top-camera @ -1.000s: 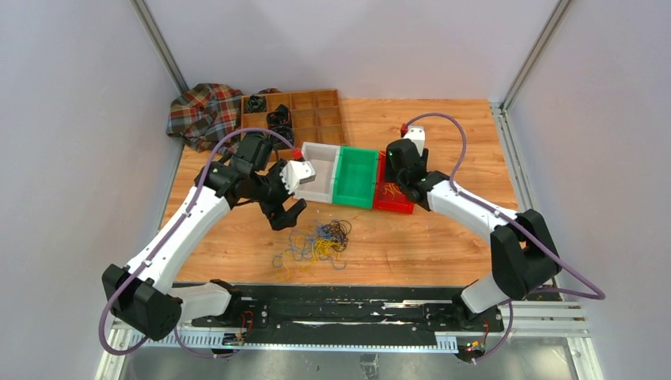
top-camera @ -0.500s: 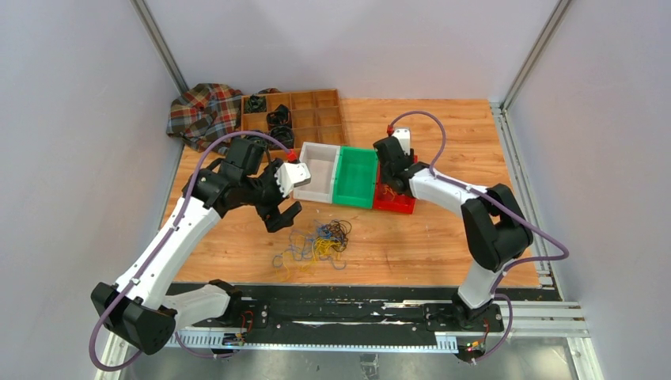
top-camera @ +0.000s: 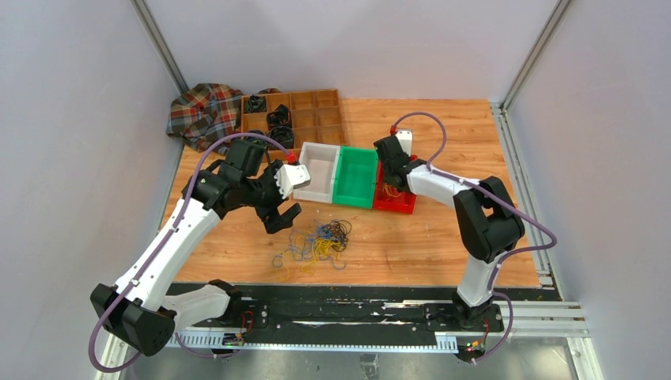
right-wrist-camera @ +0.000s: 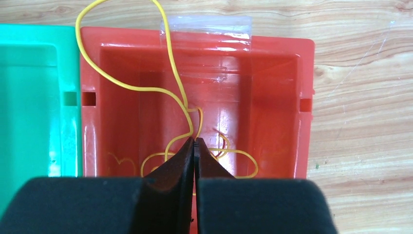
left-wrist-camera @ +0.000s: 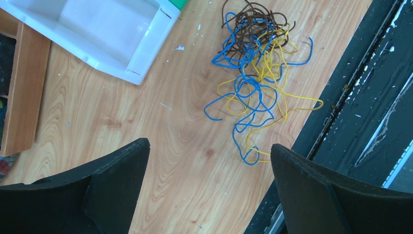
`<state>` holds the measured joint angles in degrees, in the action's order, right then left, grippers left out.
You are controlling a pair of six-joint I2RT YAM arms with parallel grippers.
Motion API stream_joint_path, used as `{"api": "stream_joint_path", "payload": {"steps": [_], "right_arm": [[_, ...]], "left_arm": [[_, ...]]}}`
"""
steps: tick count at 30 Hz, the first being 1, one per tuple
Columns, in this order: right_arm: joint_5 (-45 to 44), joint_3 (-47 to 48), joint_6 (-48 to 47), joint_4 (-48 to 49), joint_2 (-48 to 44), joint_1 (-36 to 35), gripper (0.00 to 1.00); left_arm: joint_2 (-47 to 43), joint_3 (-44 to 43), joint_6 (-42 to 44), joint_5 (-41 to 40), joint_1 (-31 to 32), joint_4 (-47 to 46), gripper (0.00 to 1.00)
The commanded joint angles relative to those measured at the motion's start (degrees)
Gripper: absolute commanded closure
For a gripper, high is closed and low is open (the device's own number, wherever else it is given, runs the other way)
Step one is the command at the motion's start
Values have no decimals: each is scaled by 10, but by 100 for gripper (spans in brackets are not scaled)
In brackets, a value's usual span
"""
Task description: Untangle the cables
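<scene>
The cables [top-camera: 316, 241] lie as a tangle of thin blue, yellow and dark wires [left-wrist-camera: 253, 83] on the wood near the front edge. My left gripper [top-camera: 282, 218] hovers just up-left of the tangle, open, with bare wood and a bit of the tangle between its fingers [left-wrist-camera: 209, 146]. My right gripper [right-wrist-camera: 195, 140] is shut over the red bin [right-wrist-camera: 304, 87]. A yellow cable [right-wrist-camera: 127, 87] lies looped in that bin and trails over its far left corner. It runs right up to the shut tips; I cannot tell whether it is pinched.
A green bin [top-camera: 354, 178] and a white bin [top-camera: 316, 170] stand in a row left of the red bin [top-camera: 399, 206]. A wooden compartment tray [top-camera: 308, 111] and a plaid cloth [top-camera: 202, 111] sit at the back left. A black rail [left-wrist-camera: 360, 97] borders the tangle.
My right gripper has closed from partly open to shut over the red bin, its arm folding in closer. The left arm shifted slightly left and stayed open.
</scene>
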<state>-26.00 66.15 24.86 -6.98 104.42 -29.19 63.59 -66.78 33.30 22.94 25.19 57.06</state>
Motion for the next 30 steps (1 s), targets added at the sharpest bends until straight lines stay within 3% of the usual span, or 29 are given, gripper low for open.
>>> {"api": "stream_joint_path", "payload": {"steps": [1,5,7,12,20,22,27,30], "right_arm": [[-6,-12,22,-18,-56,5,95],[-7,-27,8,-1,-113,8,62],[-2,-16,-10,5,-112,12,58],[40,43,-45,-2,-52,27,57],[64,69,-56,5,11,37,63],[68,67,-58,15,18,41,69],[58,49,-50,23,16,44,97],[53,17,-33,29,-5,45,99]], "left_arm": [[-8,-3,6,6,-3,-9,1],[-9,-3,5,8,-3,-9,2],[-9,-1,2,9,-3,-9,2],[-14,-2,6,8,-3,-9,2],[-11,-5,10,6,-3,-9,2],[-9,-6,9,5,-3,-9,2],[-8,-6,8,2,-3,-9,2],[-7,-9,7,3,-3,-10,2]]}}
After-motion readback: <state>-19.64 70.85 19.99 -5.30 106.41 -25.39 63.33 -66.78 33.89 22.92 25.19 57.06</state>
